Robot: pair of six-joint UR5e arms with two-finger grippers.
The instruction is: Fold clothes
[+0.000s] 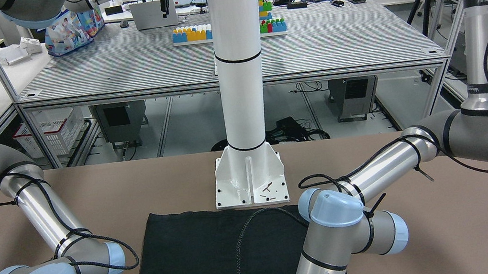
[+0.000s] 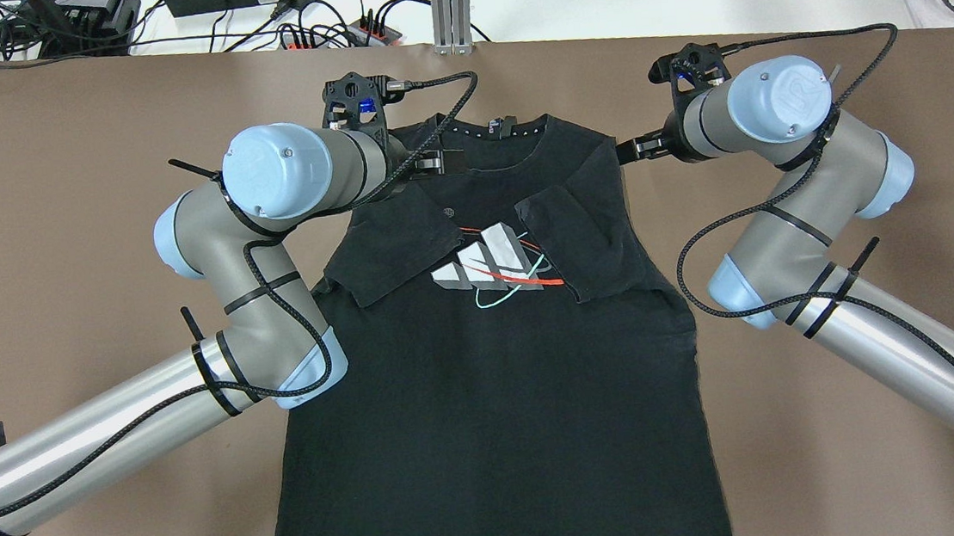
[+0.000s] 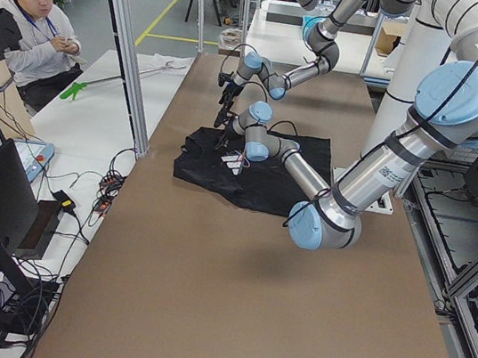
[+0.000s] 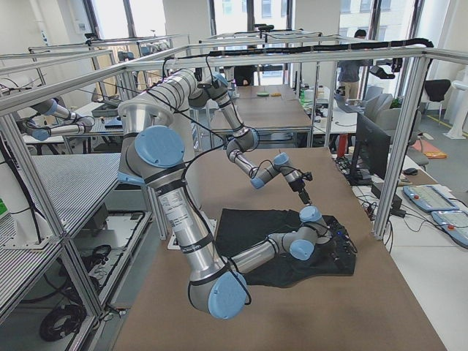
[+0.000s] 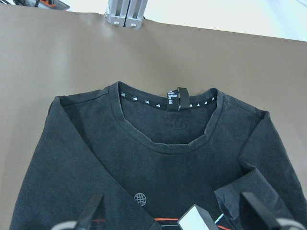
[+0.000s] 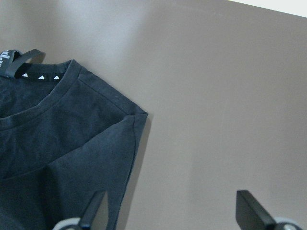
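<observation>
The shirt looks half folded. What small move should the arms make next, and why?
Probably lower both open tools onto the shoulders of the t-shirt to pinch them: both sleeves lie folded inward, and the left tool and right tool hover at the collar end, holding nothing.

T-shirt (image 2: 489, 405) lay on the worktop (image 2: 49, 210), sleeves (image 2: 389, 254) folded over its front, collar (image 2: 508, 134) between left pincer (image 2: 431, 163) and right pincer (image 2: 629, 151).
</observation>
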